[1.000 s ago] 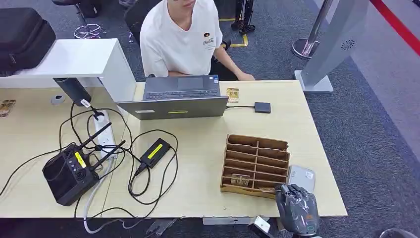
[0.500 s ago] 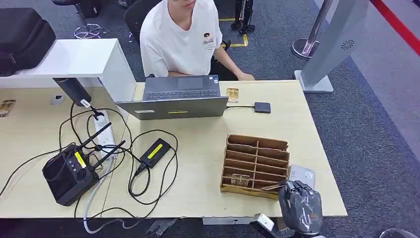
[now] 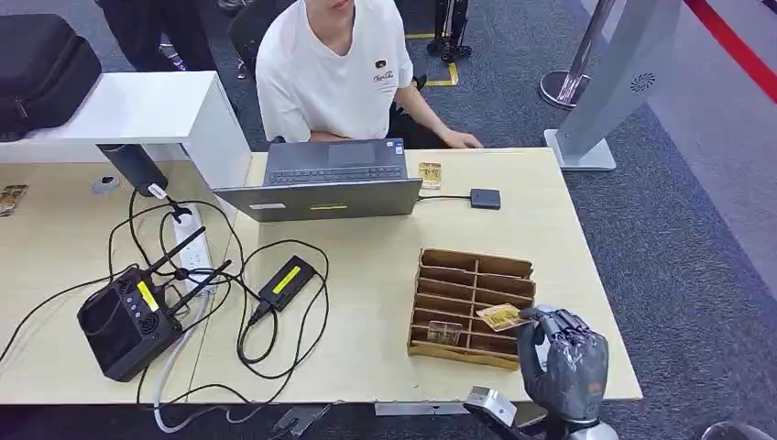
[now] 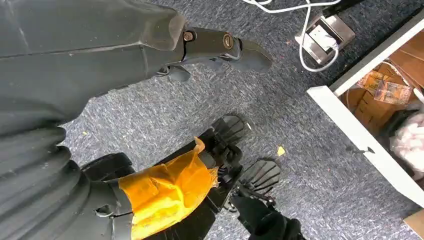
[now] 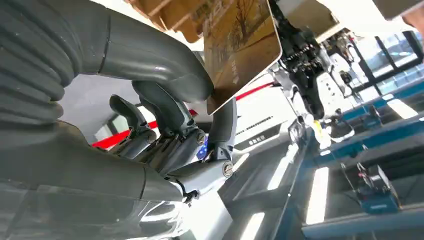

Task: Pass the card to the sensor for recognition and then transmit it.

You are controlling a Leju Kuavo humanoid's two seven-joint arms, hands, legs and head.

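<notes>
We saw the thin gold-brown printed card [image 3: 500, 317] at the lower right of the head view, above the wooden slotted card rack [image 3: 473, 306] on the pale wooden table [image 3: 385, 275]. Our grey right hand [image 3: 561, 359] pinched its edge between thumb and fingers [image 5: 222, 122], the other fingers curled. Our left hand [image 4: 75, 55] hung over blue carpet; its fingers stood wide open.
</notes>
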